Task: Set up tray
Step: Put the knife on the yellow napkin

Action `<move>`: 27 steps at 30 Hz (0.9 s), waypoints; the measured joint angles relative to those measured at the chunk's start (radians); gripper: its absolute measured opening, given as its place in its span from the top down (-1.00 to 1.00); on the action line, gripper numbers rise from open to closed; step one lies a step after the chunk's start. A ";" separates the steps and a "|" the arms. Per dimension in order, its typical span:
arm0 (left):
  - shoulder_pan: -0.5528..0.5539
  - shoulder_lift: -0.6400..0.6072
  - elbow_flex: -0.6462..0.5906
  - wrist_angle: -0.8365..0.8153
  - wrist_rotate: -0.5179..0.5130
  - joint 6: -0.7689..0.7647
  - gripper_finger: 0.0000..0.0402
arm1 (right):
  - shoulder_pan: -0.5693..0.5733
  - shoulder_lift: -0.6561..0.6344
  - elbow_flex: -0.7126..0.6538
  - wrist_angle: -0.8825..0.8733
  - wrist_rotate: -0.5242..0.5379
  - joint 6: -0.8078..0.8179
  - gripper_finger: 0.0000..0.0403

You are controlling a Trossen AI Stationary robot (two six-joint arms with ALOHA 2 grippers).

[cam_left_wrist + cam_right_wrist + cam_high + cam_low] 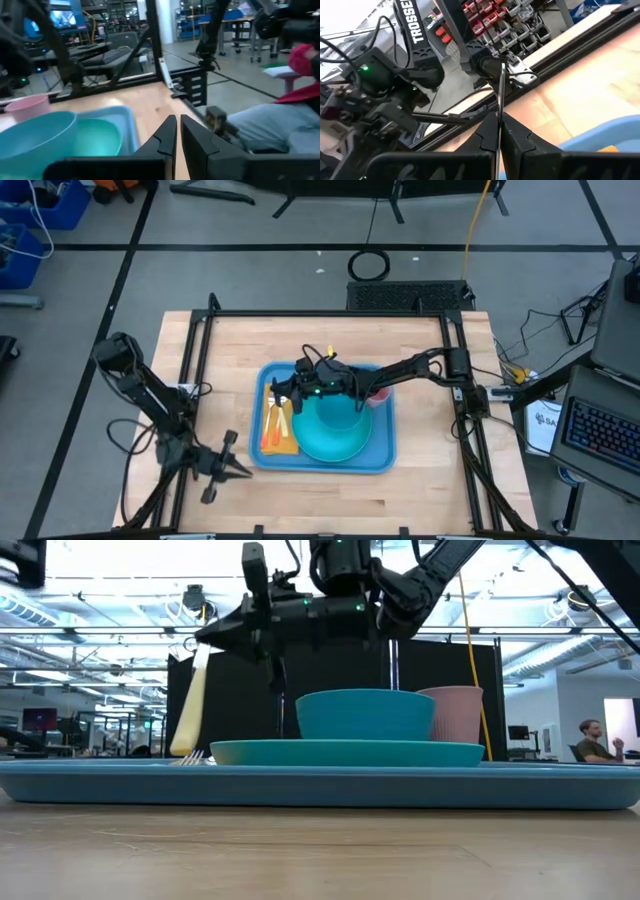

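Note:
The light-blue tray (pixel 382 455) lies mid-table. On it stand a teal plate (pixel 335 442) with a teal bowl (pixel 365 714), a pink cup (pixel 455 713) and a yellow-orange napkin (pixel 284 443) with orange cutlery (pixel 271 425). My right gripper (pixel 205 637) reaches level over the tray's left part, shut on a cream-coloured utensil (pixel 190 700). Fork tines (pixel 190 757) show at the tray's rim below it. My left gripper (pixel 245 471) waits shut near the table's front left, holding nothing. My right gripper pinches the cream utensil's upper end (pixel 202 652) between its two fingertips (pixel 487 131), coming level from the table's right side. The utensil hangs below the fingers, slightly slanted. The tray's rim hides whether its lower end (pixel 181 747) touches the tray.
A black frame (pixel 330 314) borders the table's far side and both sides. Bare wood lies in front of the tray and to its left (pixel 215 395). A person sits in the room beyond the table (pixel 592 740).

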 joint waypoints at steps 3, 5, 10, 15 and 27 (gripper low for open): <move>0.007 0.001 -0.048 0.066 -0.012 -0.023 0.94 | -0.003 0.001 0.001 -0.018 0.001 0.017 1.00; 0.011 0.001 -0.063 0.088 -0.012 -0.030 0.98 | -0.003 0.001 0.003 -0.045 0.011 0.013 1.00; 0.012 0.001 -0.065 0.093 -0.012 -0.027 0.93 | -0.003 0.002 0.002 -0.051 0.041 0.003 1.00; 0.012 0.001 -0.065 0.091 -0.012 -0.030 0.85 | 0.002 0.002 0.002 -0.097 0.057 0.006 1.00; 0.012 0.001 -0.065 0.087 -0.012 -0.039 0.85 | 0.013 0.097 0.003 -0.019 0.092 0.063 1.00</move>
